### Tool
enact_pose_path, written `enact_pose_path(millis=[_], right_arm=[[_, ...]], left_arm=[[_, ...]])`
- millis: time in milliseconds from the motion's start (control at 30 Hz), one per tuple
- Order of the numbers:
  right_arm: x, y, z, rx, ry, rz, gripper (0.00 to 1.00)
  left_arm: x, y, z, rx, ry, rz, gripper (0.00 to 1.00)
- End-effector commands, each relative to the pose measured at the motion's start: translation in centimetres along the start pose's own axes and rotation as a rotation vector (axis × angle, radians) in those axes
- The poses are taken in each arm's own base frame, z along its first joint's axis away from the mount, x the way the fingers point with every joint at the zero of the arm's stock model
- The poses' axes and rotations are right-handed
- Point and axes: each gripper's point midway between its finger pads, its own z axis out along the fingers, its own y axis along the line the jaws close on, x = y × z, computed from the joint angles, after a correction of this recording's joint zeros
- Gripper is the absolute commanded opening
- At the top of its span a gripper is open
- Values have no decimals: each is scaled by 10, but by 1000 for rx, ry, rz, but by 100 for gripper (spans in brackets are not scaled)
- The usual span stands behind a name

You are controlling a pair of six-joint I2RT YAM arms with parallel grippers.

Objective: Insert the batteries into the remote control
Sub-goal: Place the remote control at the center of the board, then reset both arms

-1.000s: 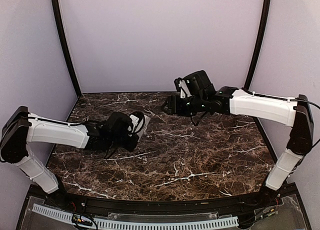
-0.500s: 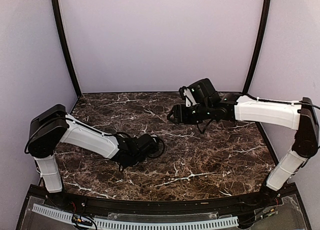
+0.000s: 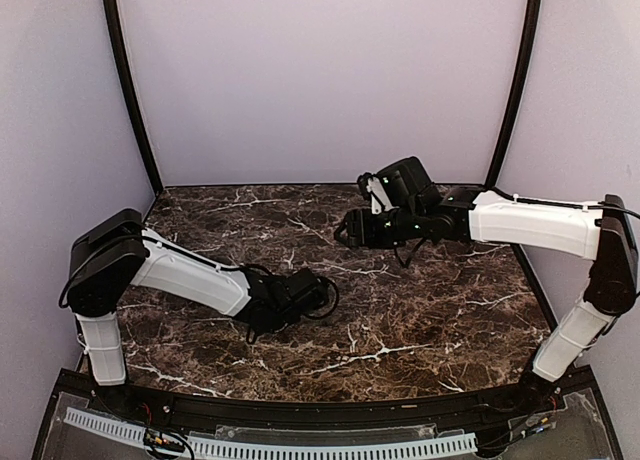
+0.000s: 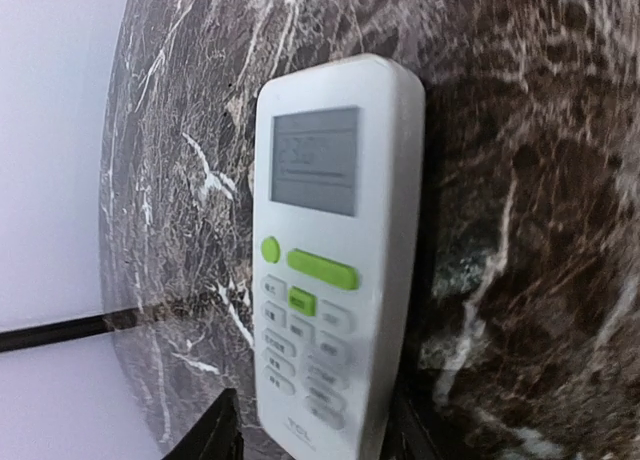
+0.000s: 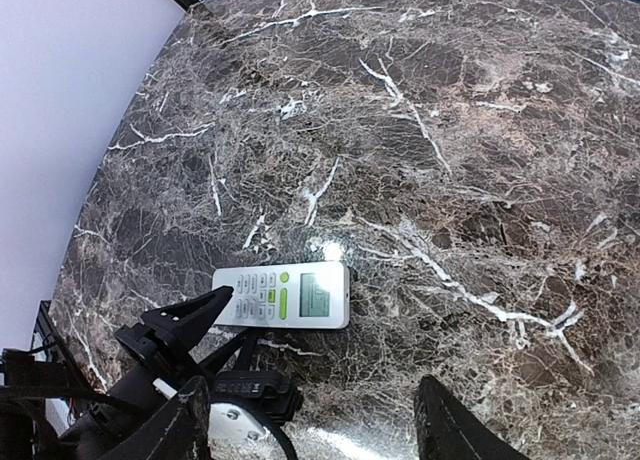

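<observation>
Remote (image 4: 320, 250) face-up on bench (image 4: 520, 180), button end between half-open left jaws; right jaws wide, empty, at 1 o'clock.

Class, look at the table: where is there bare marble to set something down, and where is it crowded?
Bare marble: the near right stretch of the table, in front of the right hand, and the far left corner behind the left hand. Crowded: left of centre, where the left hand straddles the remote control.
</observation>
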Motion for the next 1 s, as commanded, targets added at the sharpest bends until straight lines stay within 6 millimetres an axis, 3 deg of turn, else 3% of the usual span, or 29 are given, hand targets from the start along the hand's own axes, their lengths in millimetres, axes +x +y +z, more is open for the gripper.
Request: enact_pose_path(millis=[0,167,367,467,500,533,567,600,633,667,700,767,833,967], right_arm=[[-6,3,-8,-2,-17,-18,67],[-5,2,-7,0,-9,-20,68],[-6,0,-5,10,5,-19,68],[-8,-12,-8,43,2,-5,69],[-9,-18,-10,56,-4,2,71],[-9,-27,-12,69,-7,13,73],[-13,-35,-17,86,-27,26,75],[-15,-47,-21,107,-45,40,78],[-15,-58,-25,125,-59,56,83],[-16,-69,-29,143,-73,73,91],[-16,-83,-35,165,-88,96,96],[-15,-109,-46,209,-117,138,99],[-15,-140,-62,260,-159,187,99],[-6,-185,-94,335,-249,235,99]], left_arm=[[18,-60,-8,314,33,10,53],[3,-65,-27,426,-28,-77,63],[-33,-45,-61,536,-183,-234,70],[-45,-12,-81,613,-283,-425,70],[-51,15,-89,640,-344,-561,71],[-41,20,-84,648,-337,-622,72],[-42,55,-87,648,-395,-768,74],[-31,63,-81,646,-389,-864,76],[-18,96,-76,592,-413,-968,77],[-4,104,-69,573,-395,-1053,80],[17,133,-60,473,-389,-1149,82],[61,159,-42,328,-315,-1315,88],[100,174,-28,205,-245,-1451,92],[156,170,-10,67,-101,-1604,95]])
